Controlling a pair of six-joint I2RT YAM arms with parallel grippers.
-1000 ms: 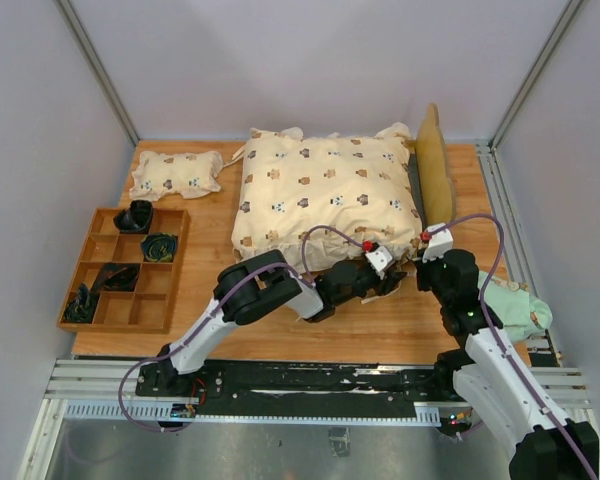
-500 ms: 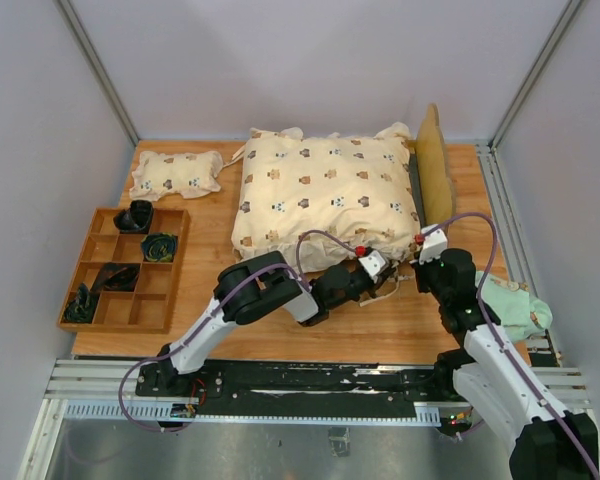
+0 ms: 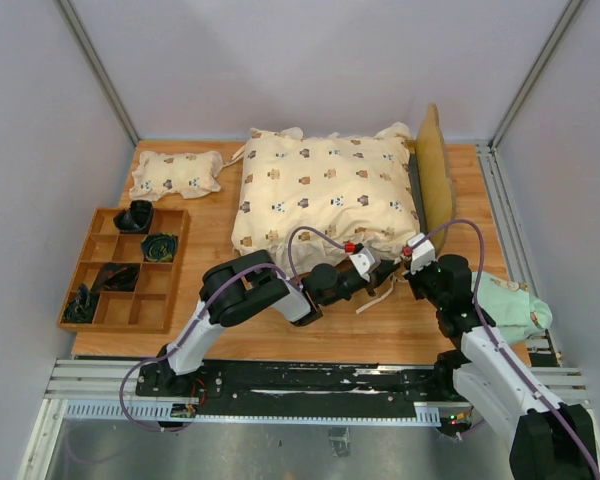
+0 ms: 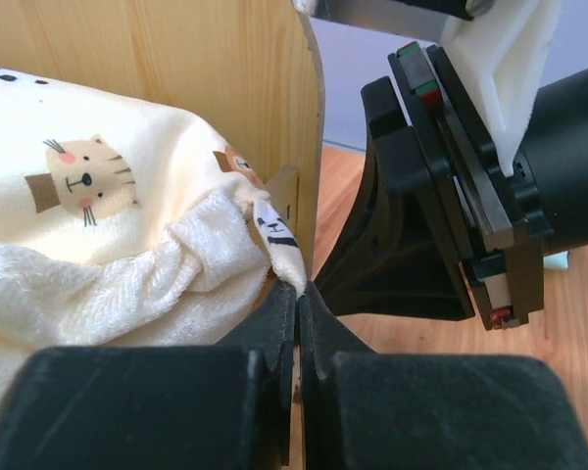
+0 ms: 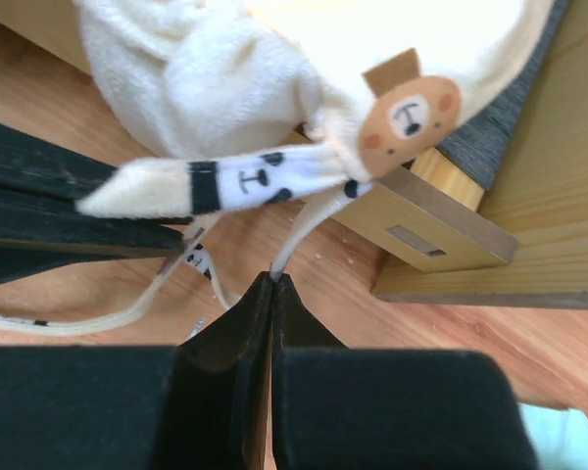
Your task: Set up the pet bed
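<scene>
The pet bed [image 3: 435, 175] sits upper centre under a bear-print quilt [image 3: 325, 195], headboard at right. At its lower-right corner, the left gripper [image 4: 296, 294], fingers pressed together, appears to pinch a striped tie [image 4: 279, 240]. The right gripper [image 5: 274, 284] pinches a cream cord [image 5: 297, 235].

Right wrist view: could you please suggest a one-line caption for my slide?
Right gripper pinching the cream tie string of the bear-print quilt beside a wooden corner of the pet bed.
</scene>
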